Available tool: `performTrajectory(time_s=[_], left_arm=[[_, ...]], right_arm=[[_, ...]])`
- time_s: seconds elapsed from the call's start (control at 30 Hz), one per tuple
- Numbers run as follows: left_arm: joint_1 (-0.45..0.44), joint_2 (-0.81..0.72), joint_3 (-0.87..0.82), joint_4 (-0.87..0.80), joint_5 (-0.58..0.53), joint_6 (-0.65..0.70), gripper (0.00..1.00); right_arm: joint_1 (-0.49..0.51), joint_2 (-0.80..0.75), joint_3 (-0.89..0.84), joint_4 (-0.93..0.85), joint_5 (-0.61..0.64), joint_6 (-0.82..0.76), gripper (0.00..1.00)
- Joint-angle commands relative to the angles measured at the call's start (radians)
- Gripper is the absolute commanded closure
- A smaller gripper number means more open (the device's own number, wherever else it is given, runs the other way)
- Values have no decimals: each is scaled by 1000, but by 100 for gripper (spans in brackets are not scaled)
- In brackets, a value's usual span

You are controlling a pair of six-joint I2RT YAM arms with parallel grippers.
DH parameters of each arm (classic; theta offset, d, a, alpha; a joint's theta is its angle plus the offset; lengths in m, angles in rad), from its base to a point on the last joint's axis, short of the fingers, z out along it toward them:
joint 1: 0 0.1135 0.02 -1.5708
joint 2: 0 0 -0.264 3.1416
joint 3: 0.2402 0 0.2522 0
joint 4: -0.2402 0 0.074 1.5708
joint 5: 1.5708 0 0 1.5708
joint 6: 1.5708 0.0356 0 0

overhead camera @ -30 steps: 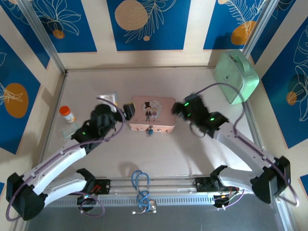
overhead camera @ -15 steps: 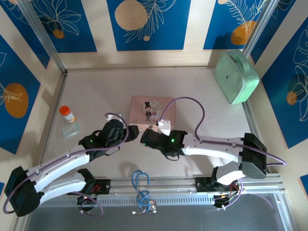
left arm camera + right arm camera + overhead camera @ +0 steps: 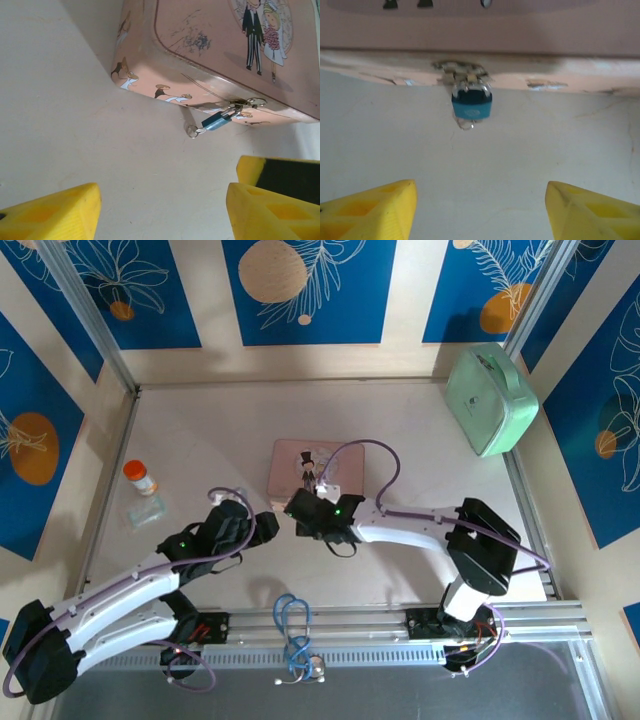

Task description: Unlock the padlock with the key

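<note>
Padlock [image 3: 471,104] hung on the hasp at the pink tin [image 3: 292,462]'s near side, mid-worktop. Small ring [image 3: 466,124] below it was a metal key ring. In the top view the right gripper [image 3: 480,205] blocked the padlock. Left gripper [image 3: 162,207] sat just beside; both claws were spread wide, empty. Orange-capped bottle [image 3: 140,477] by the left edge, green case [image 3: 490,400] at the far-right corner.

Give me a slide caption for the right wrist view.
Right gripper, jaws apart and empty, faces the blue padlock hanging from the hasp of the pink tin.
</note>
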Motion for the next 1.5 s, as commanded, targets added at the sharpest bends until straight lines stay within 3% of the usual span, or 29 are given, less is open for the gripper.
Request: performTrajectory(time_s=[0.0,0.3,0.53,1.47], left_arm=[[11,3,-4,34,30,-26,34],[14,19,-7,47,39,-20,35],[22,10,-18,31,49,-20,35],[25,97,-52,151,104,-32,38]], right_arm=[[-18,31,47,11,-9,-31,32],[-31,150,163,-62,29,-3,39],[-62,183,153,-25,-5,-1,47],[-82,252,186,-18,12,-23,49]])
